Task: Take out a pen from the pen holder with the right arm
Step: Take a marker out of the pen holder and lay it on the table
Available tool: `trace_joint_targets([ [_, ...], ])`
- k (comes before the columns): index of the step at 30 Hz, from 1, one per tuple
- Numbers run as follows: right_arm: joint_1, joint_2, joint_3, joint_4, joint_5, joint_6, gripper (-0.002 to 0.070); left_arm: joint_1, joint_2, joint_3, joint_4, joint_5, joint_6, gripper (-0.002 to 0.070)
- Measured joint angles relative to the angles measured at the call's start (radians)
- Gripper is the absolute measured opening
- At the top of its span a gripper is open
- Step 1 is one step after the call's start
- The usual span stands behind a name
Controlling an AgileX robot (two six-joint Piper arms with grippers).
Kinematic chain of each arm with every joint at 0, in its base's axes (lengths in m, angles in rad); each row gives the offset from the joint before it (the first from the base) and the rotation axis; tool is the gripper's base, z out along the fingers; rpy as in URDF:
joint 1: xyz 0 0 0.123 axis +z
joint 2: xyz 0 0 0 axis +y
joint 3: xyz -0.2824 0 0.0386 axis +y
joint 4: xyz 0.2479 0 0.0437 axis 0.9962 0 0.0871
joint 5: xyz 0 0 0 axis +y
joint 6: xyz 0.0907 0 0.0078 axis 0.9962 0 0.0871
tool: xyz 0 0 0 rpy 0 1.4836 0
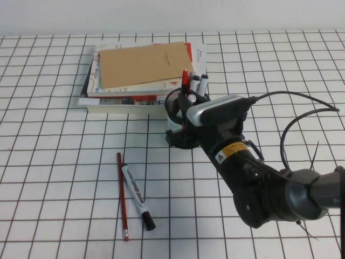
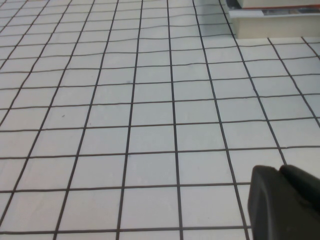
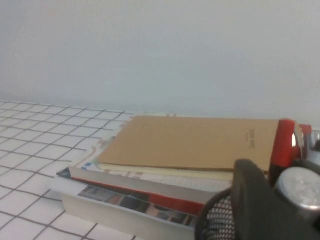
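The black mesh pen holder (image 1: 173, 103) stands in front of the book stack and holds a red pen (image 1: 185, 81) and two grey-capped markers (image 1: 199, 81). My right gripper (image 1: 190, 99) reaches roughly level to the pen tops from the near side. In the right wrist view one black finger (image 3: 250, 195) presses against a marker's round grey cap (image 3: 300, 187), with the red pen (image 3: 284, 145) just behind and the holder's mesh (image 3: 215, 220) below. The other finger is hidden. My left gripper (image 2: 280, 171) hovers over bare grid tabletop, its fingers together and holding nothing.
A stack of books (image 1: 143, 70) topped by a brown notebook lies right behind the holder. A marker (image 1: 137, 197) and a red pencil (image 1: 122, 197) lie on the table to the front left. A black cable (image 1: 302, 108) loops over the right arm.
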Motion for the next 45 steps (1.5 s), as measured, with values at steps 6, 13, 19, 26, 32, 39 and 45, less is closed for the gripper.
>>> trace_joint_targets([
  [6, 0.000, -0.117, 0.000, 0.007, 0.073, -0.045, 0.0111, 0.000, 0.000, 0.000, 0.000, 0.000, 0.000, -0.0005],
  [13, -0.001, -0.320, 0.000, 0.007, 0.278, -0.117, 0.0111, 0.000, 0.000, 0.000, 0.000, 0.000, 0.000, -0.0005],
  [19, -0.001, -0.531, 0.000, 0.007, 0.605, -0.128, 0.0110, 0.000, 0.000, 0.000, 0.000, 0.000, 0.000, -0.0005],
  [26, -0.001, -0.647, -0.159, -0.005, 1.262, -0.141, 0.0110, 0.000, 0.000, 0.000, 0.000, 0.000, 0.000, -0.0005],
  [32, -0.001, -0.574, -0.378, -0.031, 1.752, -0.013, 0.0110, 0.000, 0.000, 0.000, 0.000, 0.000, 0.000, -0.0005],
  [39, -0.001, -0.366, -0.587, -0.050, 2.066, 0.045, 0.0110, 0.000, 0.000, 0.000, 0.000, 0.000, 0.000, -0.0005],
  [45, -0.001, -0.174, -0.750, -0.050, 2.164, 0.052, 0.0110, 0.000, 0.000, 0.000, 0.000, 0.000, 0.000, -0.0005],
])
